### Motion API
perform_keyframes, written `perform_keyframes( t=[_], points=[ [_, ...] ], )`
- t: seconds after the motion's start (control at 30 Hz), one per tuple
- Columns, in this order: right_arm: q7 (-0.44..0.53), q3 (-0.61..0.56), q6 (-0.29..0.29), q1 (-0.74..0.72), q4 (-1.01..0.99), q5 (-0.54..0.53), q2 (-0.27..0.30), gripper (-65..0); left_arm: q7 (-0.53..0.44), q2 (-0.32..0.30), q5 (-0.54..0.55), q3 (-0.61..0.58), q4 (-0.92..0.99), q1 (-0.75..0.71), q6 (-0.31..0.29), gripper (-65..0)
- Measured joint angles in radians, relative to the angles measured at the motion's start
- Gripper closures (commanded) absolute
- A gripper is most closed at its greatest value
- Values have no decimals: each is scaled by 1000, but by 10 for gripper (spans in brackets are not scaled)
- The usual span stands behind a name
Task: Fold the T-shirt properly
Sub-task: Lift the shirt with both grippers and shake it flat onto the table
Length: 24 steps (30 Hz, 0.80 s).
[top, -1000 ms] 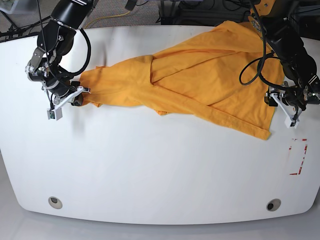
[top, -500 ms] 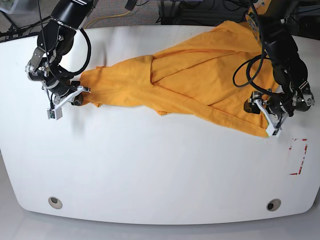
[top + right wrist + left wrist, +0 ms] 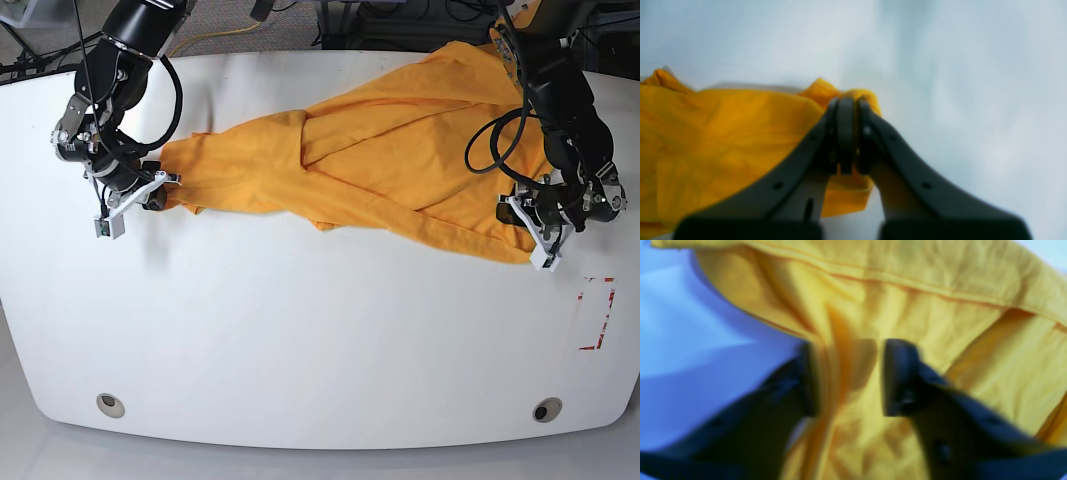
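Note:
The orange-yellow T-shirt point(image 3: 380, 150) lies bunched and stretched across the far half of the white table point(image 3: 320, 340), from the left to the back right. My right gripper point(image 3: 160, 190) is at its left end; the right wrist view shows this gripper point(image 3: 850, 103) shut on a bunched edge of the T-shirt point(image 3: 723, 133). My left gripper point(image 3: 530, 225) is at the cloth's lower right corner. In the blurred left wrist view its jaws point(image 3: 848, 376) stand partly apart over the T-shirt point(image 3: 940, 306), with a raised fold against one finger point(image 3: 806, 380).
A red-marked rectangle point(image 3: 597, 312) is on the table near the right edge. Two round holes point(image 3: 111, 405) point(image 3: 547, 409) sit near the front edge. Black cables point(image 3: 495, 140) hang from the arm over the shirt's right part.
My left gripper has moved in from beside the shirt onto its lower right corner, and its jaws have narrowed. The corner has drawn back a little. The right arm has not moved.

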<state>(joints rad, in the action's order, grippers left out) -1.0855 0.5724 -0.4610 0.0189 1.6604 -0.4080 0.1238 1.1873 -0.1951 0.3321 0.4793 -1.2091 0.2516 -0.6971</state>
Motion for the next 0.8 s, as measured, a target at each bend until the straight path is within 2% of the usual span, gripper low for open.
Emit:
perform_keyframes(
  t=[0.23, 0.43, 0.57, 0.8],
  points=[
    [0, 4, 0, 0, 0, 0, -4, 0, 7, -14, -11, 0, -36, -21, 0, -29],
    [0, 4, 0, 0, 0, -4, -16, 0, -47, -23, -19, -7, -211, -83, 0, -1],
    [-1, 2, 0, -13, 0, 0, -10, 0, -51, -30, -17, -91, -337, -103, 0, -1],
    [-9, 3, 0, -130, -6, 9, 26, 0, -51, -42, -10, -143, -525, -86, 0, -1]
  ],
)
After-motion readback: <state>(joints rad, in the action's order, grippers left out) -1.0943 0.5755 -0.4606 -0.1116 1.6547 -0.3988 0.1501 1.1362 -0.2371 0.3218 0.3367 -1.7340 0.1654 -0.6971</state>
